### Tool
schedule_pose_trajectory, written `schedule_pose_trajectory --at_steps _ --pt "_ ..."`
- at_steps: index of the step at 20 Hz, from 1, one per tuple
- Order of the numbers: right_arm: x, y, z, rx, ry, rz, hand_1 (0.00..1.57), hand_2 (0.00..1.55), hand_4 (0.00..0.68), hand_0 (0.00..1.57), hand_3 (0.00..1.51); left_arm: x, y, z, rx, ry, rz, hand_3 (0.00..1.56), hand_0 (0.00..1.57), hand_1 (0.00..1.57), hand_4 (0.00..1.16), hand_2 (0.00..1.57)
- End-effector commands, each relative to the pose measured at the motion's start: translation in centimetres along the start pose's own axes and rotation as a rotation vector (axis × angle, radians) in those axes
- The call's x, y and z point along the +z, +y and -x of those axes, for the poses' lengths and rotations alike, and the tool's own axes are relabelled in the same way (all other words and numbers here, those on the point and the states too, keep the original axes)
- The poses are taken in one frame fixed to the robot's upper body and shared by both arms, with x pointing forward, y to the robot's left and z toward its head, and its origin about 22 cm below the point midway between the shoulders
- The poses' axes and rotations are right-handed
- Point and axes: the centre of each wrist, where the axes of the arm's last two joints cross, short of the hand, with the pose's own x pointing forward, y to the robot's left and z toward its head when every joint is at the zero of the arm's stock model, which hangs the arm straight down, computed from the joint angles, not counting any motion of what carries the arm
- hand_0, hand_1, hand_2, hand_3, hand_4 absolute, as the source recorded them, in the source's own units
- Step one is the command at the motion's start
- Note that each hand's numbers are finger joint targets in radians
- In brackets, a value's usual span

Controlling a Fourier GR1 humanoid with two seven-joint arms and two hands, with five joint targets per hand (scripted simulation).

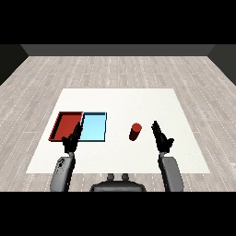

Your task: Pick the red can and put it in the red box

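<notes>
A red can (134, 131) stands upright on the white table (120, 103), right of the two trays. My right hand (160, 138) is just right of the can, a small gap apart, fingers straight and pointing away from me, holding nothing. The red tray (66, 126) lies at the left with nothing visible inside. My left hand (72, 138) hovers over the near edge between the red tray and the light blue tray (94, 127), fingers relaxed and holding nothing.
The light blue tray lies directly right of the red tray, between it and the can. Bare white table stretches behind the trays and can, and to the right of my right hand. Grey plank floor surrounds the table.
</notes>
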Motion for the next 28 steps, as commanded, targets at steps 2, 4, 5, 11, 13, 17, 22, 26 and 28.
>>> schedule_pose_trajectory --at_steps 2,4,5,11,13,17,22,26,28 --pt "0.9 -3.6 -0.1 0.012 0.000 0.017 0.00 0.00 0.000 0.00 0.00 -0.1 -0.2 -0.3 -0.003 -0.023 0.004 0.00 0.00 0.00 0.00 0.00" --pt "1.9 -7.1 -0.3 0.025 -0.001 0.034 0.00 0.00 0.000 0.00 0.00 -0.1 -0.3 -0.7 -0.006 -0.046 0.008 0.00 0.00 0.00 0.00 0.00" --pt "2.4 -8.8 -0.4 0.030 -0.001 0.043 0.00 0.00 0.000 0.00 0.00 -0.2 -0.4 -0.9 -0.007 -0.058 0.010 0.00 0.00 0.00 0.00 0.00" --pt "2.6 -9.6 -0.5 -0.076 -0.300 -0.039 0.00 0.00 0.000 0.00 0.00 0.1 -0.5 -3.3 0.088 -0.516 -0.022 0.00 0.00 0.00 0.00 0.00" --pt "2.9 -10.4 0.0 -0.070 -0.305 -0.049 0.00 0.00 0.000 0.00 0.00 -0.2 -1.5 -1.7 0.100 -0.528 0.001 0.00 0.00 0.00 0.00 0.00" --pt "2.0 -12.1 -0.6 -0.054 -0.316 -0.027 0.00 0.00 0.000 0.00 0.00 1.6 -0.7 -1.8 0.108 -0.528 0.008 0.00 0.00 0.00 0.00 0.00" --pt "0.0 -10.8 -1.1 -0.054 -0.315 -0.033 0.00 0.00 0.000 0.00 0.00 -0.6 -0.7 -3.9 0.130 -0.521 -0.015 0.00 0.00 0.00 0.00 0.00" --pt "2.7 -11.5 -1.3 -0.072 -0.298 -0.053 0.00 0.00 0.000 0.00 0.00 0.2 0.6 -0.3 0.132 -0.523 -0.009 0.00 0.00 0.00 0.00 0.00" --pt "2.4 -10.1 0.9 -0.075 -0.267 -0.050 0.00 0.00 0.000 0.00 0.00 -1.3 0.4 -2.7 0.140 -0.524 0.004 0.00 0.00 0.00 0.00 0.00"
